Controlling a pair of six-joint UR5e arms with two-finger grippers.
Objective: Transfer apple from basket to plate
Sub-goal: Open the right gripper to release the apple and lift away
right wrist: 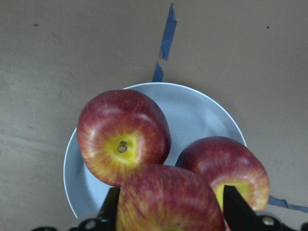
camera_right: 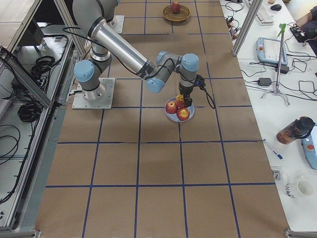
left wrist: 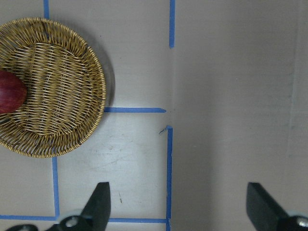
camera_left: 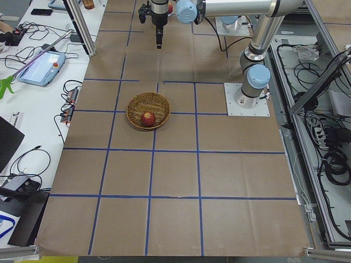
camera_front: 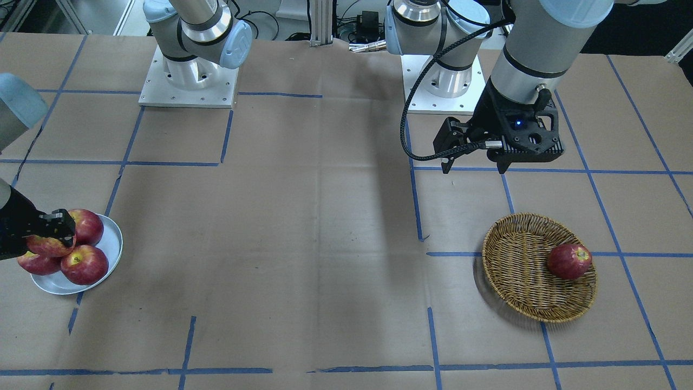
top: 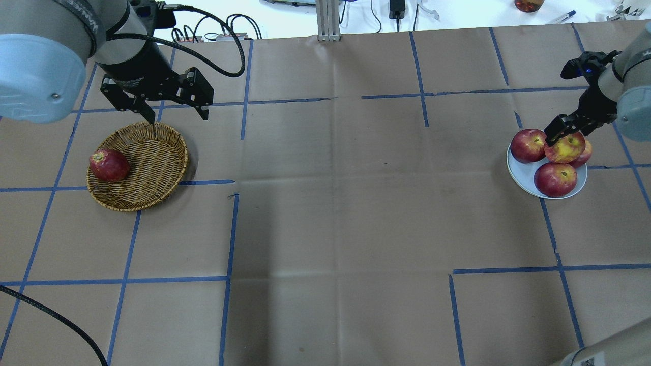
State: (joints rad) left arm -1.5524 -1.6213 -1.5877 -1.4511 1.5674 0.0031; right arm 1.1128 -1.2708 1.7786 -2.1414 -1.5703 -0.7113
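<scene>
Hovering over the plate (right wrist: 202,115) with the apple (top: 564,147) between the two fingers of the right end effector (right wrist: 172,211), opening to let it go. Sits just above three other apples (top: 555,179) already crowding the plate, too close to tell whether touching them. Looks most of the way through: out of the basket (top: 147,152), across the table (top: 330,203), over its goal, and now being let go. Leaves, by this reading, only the retreat. Risks a roll off the rim, with so little bare plate showing. Finds the left end effector (left wrist: 178,192) spread wide and empty, up above the table just beside the basket. Shows one darker red apple (top: 108,165) lying in the basket, against its wall.
</scene>
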